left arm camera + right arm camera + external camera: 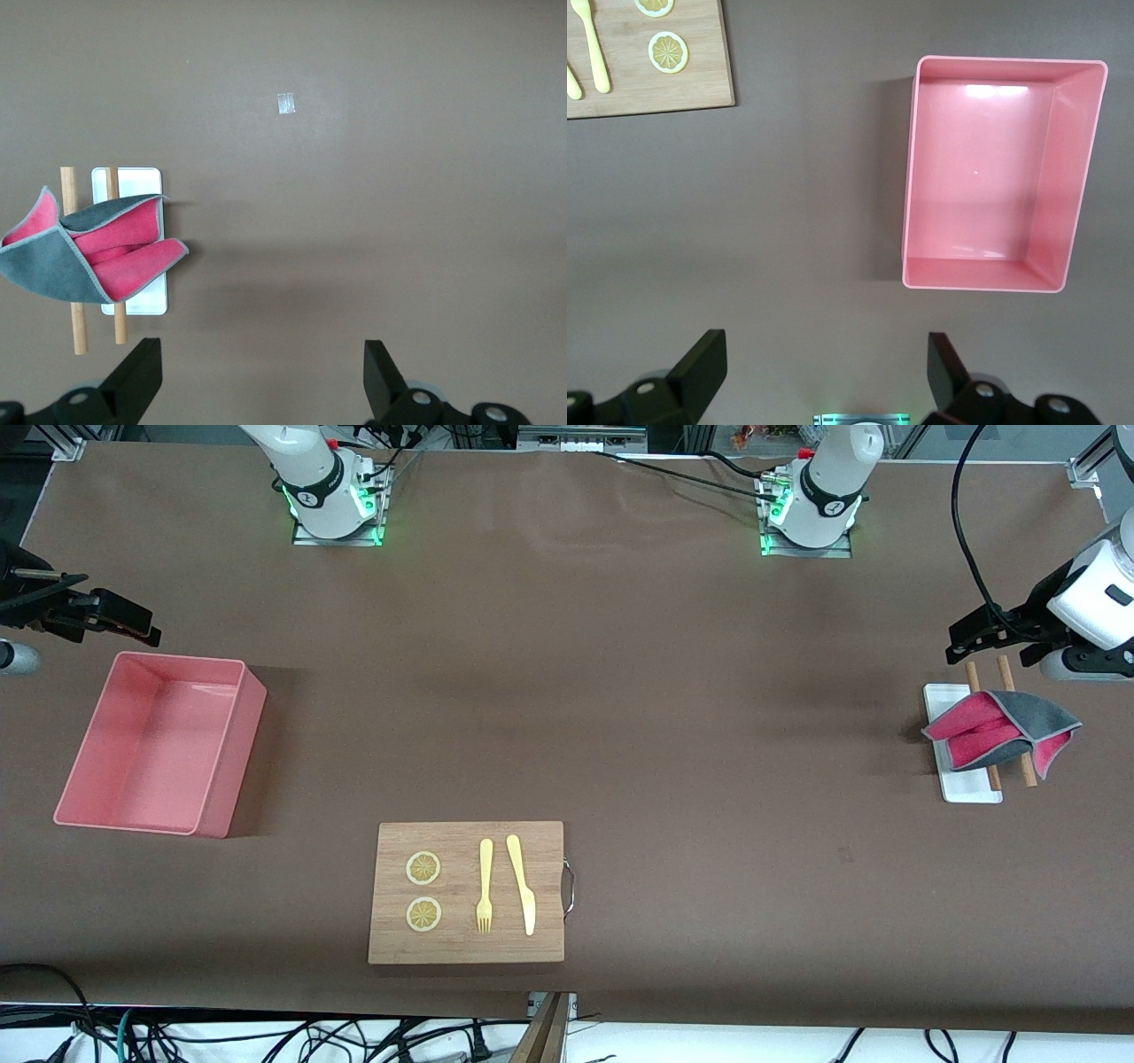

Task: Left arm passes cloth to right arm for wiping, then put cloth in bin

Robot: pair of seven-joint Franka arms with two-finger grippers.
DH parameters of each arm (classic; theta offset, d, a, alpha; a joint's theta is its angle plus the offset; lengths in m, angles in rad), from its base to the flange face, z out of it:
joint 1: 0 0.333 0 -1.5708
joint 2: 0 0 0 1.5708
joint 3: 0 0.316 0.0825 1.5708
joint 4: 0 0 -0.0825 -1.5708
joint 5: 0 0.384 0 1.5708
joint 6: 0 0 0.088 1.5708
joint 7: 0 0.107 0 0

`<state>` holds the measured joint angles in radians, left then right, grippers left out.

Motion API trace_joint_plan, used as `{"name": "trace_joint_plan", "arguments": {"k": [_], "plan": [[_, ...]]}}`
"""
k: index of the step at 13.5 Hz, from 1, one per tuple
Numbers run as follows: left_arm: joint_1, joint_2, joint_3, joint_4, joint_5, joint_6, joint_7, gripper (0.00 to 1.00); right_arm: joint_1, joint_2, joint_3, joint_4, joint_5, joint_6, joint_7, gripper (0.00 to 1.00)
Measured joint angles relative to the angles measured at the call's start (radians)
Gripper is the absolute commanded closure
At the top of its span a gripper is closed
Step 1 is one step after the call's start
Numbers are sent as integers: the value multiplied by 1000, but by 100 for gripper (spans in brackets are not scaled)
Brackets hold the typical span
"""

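The cloth [1001, 731], dark grey outside and magenta-red inside, lies folded over two wooden sticks [1028, 766] on a small white tray [970, 786] at the left arm's end of the table. My left gripper [992, 642] hangs open above the table beside the tray, nothing between its fingers; its wrist view shows the cloth [80, 252] off to one side of the open left gripper [263, 372]. The salmon-pink bin [235, 762] stands empty at the right arm's end. My right gripper [89, 602] hovers open over the table beside the bin [1067, 177], holding nothing [824, 367].
A wooden cutting board [467, 948] lies near the front edge, mid-table, with two lemon slices [423, 868], a yellow fork [485, 886] and a yellow knife [523, 884] on it. Brown table cover [620, 691] stretches between bin and tray.
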<state>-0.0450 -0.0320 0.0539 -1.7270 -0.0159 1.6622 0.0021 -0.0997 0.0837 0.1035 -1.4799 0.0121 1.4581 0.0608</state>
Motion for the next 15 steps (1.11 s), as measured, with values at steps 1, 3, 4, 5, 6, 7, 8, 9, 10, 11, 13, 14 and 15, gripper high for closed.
{"name": "trace_joint_plan", "arguments": {"k": [1, 3, 4, 5, 6, 7, 8, 9, 10, 11, 13, 14, 15], "plan": [[0, 0, 0, 1, 0, -1, 1, 0, 0, 0, 0, 0, 0, 0, 0, 0], [0, 0, 0, 2, 0, -2, 2, 0, 0, 0, 0, 0, 0, 0, 0, 0], [0, 1, 0, 2, 0, -4, 2, 0, 0, 0, 0, 0, 0, 0, 0, 0], [0, 2, 0, 2, 0, -6, 2, 0, 0, 0, 0, 0, 0, 0, 0, 0], [0, 3, 0, 2, 0, -15, 3, 0, 0, 0, 0, 0, 0, 0, 0, 0], [0, 3, 0, 2, 0, -29, 3, 0, 0, 0, 0, 0, 0, 0, 0, 0], [0, 4, 0, 2, 0, -40, 4, 0, 0, 0, 0, 0, 0, 0, 0, 0], [0, 4, 0, 2, 0, -45, 5, 0, 0, 0, 0, 0, 0, 0, 0, 0], [0, 5, 0, 2, 0, -48, 6, 0, 0, 0, 0, 0, 0, 0, 0, 0], [0, 5, 0, 2, 0, -50, 6, 0, 0, 0, 0, 0, 0, 0, 0, 0], [0, 5, 0, 2, 0, -53, 7, 0, 0, 1, 0, 0, 0, 0, 0, 0], [0, 5, 0, 2, 0, -55, 7, 0, -1, 1, 0, 0, 0, 0, 0, 0], [-1, 5, 0, 2, 0, -55, 7, 0, -1, 2, 0, 0, 0, 0, 0, 0]]}}
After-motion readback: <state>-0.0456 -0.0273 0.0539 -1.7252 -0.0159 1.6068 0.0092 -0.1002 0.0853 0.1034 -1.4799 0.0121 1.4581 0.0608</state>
